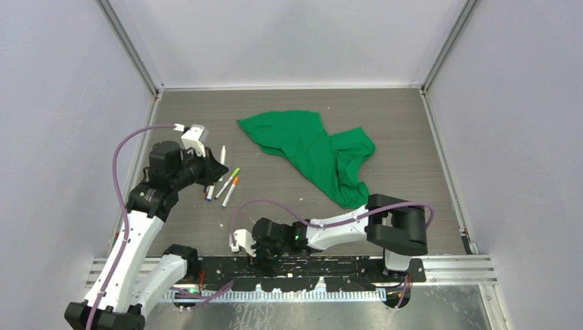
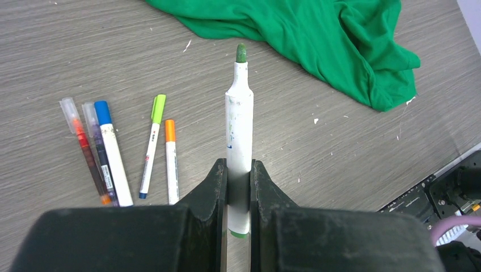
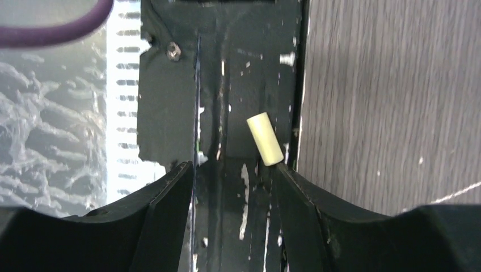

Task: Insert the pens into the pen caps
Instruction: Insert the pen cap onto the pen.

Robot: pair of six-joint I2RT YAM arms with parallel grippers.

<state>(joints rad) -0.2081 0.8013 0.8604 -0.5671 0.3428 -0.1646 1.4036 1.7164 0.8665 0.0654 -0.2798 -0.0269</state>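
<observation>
the left hand point(image 2: 239, 170) is clamped on a green-tipped marker point(image 2: 239, 113), its fingers point(image 2: 212, 187) pressed to the white barrel near the tail end. the uncapped tip points straight out ahead of the hand. on the surface point(image 2: 340, 158) below, off to one side of the held marker, lie five more pens point(image 2: 115, 161) roughly side by side, all capped: two clear, one blue, one green, one orange. a crumpled green cloth point(image 2: 317, 39) lies farther out, beyond the marker's tip.

the right hand point(image 3: 232, 170) has its jaws apart and holds nothing. a pale yellow cap point(image 3: 264, 139) lies just ahead of it on the black base plate point(image 3: 170, 113), close by one fingertip; whether they touch cannot be told.
</observation>
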